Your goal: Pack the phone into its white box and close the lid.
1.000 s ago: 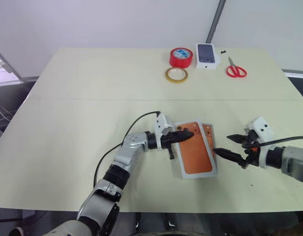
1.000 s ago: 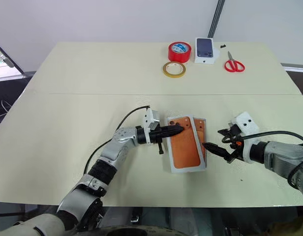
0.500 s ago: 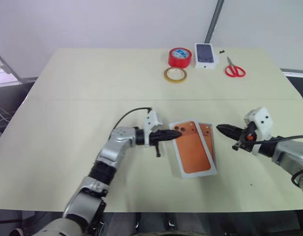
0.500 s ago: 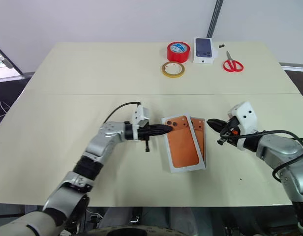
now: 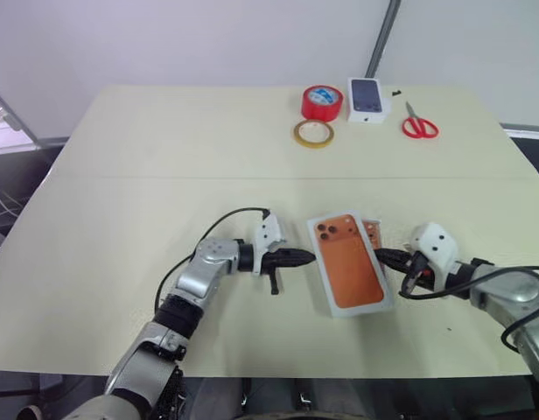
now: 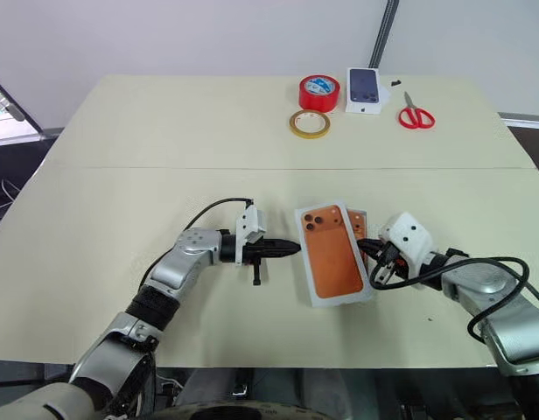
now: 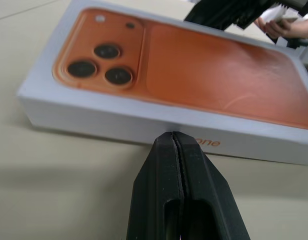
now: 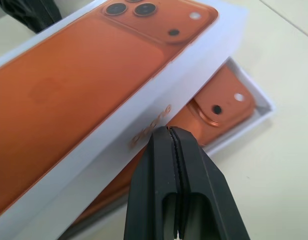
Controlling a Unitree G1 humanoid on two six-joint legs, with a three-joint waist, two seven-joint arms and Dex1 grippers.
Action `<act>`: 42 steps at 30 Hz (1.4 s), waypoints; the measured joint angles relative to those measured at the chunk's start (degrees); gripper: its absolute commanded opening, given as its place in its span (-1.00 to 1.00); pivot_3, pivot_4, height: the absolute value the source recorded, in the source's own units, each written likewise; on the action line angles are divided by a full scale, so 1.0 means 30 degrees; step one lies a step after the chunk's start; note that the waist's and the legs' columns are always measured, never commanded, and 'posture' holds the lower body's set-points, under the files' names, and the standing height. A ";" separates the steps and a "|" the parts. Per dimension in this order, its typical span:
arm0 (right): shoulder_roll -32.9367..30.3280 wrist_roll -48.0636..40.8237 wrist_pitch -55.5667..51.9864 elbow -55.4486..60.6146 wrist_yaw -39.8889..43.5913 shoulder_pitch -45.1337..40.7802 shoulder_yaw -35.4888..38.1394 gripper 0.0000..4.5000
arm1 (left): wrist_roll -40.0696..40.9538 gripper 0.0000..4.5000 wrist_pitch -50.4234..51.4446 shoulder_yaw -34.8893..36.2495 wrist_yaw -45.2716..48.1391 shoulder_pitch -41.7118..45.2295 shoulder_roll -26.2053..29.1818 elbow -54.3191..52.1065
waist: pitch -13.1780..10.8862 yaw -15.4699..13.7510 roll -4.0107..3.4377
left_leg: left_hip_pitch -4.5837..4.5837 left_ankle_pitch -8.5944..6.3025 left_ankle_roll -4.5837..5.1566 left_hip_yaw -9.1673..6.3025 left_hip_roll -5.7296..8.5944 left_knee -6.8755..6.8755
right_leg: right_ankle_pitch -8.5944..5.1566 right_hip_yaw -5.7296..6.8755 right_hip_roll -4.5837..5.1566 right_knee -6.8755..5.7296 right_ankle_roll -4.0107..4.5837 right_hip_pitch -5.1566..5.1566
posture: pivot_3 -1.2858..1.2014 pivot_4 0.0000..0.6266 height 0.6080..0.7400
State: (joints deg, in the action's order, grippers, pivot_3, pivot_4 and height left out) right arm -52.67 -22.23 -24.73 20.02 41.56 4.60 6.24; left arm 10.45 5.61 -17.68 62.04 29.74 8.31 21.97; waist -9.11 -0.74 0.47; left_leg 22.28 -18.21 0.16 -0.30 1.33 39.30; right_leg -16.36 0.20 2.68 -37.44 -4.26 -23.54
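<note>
The left gripper (image 5: 311, 256) lies low over the table (image 5: 147, 166) with its two black fingers pressed together and nothing between them. Its tip points at the long side wall of the lid (image 5: 351, 262), just beside it; whether it touches the wall I cannot tell. The lid is a white shell whose top carries an orange phone print with three dark lenses. It sits askew on the white box (image 8: 259, 102), so one corner of the box stays uncovered on the side toward the right gripper. In that open corner the phone (image 8: 221, 107) lies inside the box, orange back up, partly under the lid. The right gripper (image 5: 383, 256) is at the opposite long side of the lid, fingers also closed and empty, tip against or very near the lid's edge. Far beyond both grippers, at the back of the table, stand a red tape roll (image 5: 322, 101), a yellowish tape roll (image 5: 313, 133), a small white box printed with a dark phone (image 5: 368, 98) and red scissors (image 5: 419, 124).
</note>
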 measured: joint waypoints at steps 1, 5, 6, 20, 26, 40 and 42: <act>0.0000 0.0219 0.0008 -0.0054 0.0009 -0.0029 0.0001 -0.99 | -0.0002 -1.00 -0.0055 0.0027 -0.0061 0.0136 -0.0134 0.0152 | 0.0001 -0.0002 -0.0002 | 0.0000 0.0000 0.0000 0.0000 0.0000 0.0000 | 0.0000 -0.0001 0.0000 0.0000 0.0000 0.0000 | 0.03 -0.52 1.00; -0.0001 0.0765 0.0038 -0.0236 0.0195 -0.0001 0.0204 -0.99 | 0.0002 -1.00 -0.0191 0.0178 -0.0169 0.0522 -0.0579 0.0583 | 0.0000 -0.0015 0.0000 | 0.0000 0.0000 0.0000 0.0001 0.0002 0.0001 | 0.0001 -0.0001 0.0000 0.0000 -0.0001 0.0001 | 0.03 -0.52 1.00; -0.0001 0.0914 0.0106 -0.0236 0.0232 0.0058 0.0273 -0.99 | 0.0001 -1.00 -0.0304 0.0181 -0.0210 0.0624 -0.0646 0.0710 | 0.0000 -0.0016 0.0000 | 0.0000 0.0000 0.0000 0.0001 0.0002 0.0000 | 0.0001 0.0000 0.0000 0.0000 -0.0002 0.0001 | 0.03 -0.52 1.00; 0.0812 0.2515 0.0675 -0.0820 0.0089 0.0360 0.0719 -0.99 | -0.0725 -1.00 -0.1693 0.0336 -0.1078 0.2244 -0.2064 0.3500 | -0.0001 -0.0007 0.0002 | -0.0008 0.0001 -0.0002 0.0003 0.0006 0.0001 | 0.0004 0.0001 -0.0010 -0.0012 -0.0007 0.0004 | 0.03 -0.52 1.00; 0.0820 0.2503 0.0751 -0.0655 0.0645 0.1253 0.1043 -0.99 | -0.0761 -1.00 -0.1587 0.0240 -0.0690 0.1977 -0.2067 0.3037 | -0.0001 -0.0023 0.0002 | -0.0007 0.0001 -0.0001 0.0004 0.0006 0.0002 | 0.0004 0.0000 -0.0009 -0.0010 -0.0007 0.0006 | 0.03 -0.52 1.00; 0.1405 0.2841 0.1199 -0.0398 0.0940 0.0985 0.1060 -0.99 | -0.0752 -1.00 -0.1075 0.0413 -0.0763 0.1182 -0.1490 0.1845 | 0.0003 -0.0003 -0.0005 | -0.0017 0.0004 -0.0006 0.0004 0.0006 0.0003 | 0.0004 -0.0001 -0.0010 -0.0026 -0.0007 0.0007 | 0.03 -0.52 1.00; 0.1393 0.2848 0.1211 -0.0398 0.1050 0.0998 0.1060 -0.99 | -0.0754 -1.00 -0.0980 0.0409 -0.0769 0.1114 -0.1456 0.1711 | 0.0004 -0.0002 -0.0005 | -0.0017 0.0004 -0.0006 0.0003 0.0006 0.0002 | 0.0004 -0.0001 -0.0010 -0.0026 -0.0007 0.0006 | 0.03 -0.52 1.00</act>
State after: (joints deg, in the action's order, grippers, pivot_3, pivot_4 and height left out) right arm -48.49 -13.68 -21.10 18.83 44.71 7.60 9.42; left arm 8.18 2.67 -16.46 59.74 33.08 3.94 27.10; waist -9.10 -0.75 0.46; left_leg 22.23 -18.20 0.15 -0.29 1.35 39.31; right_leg -16.35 0.19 2.65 -37.52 -4.29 -23.52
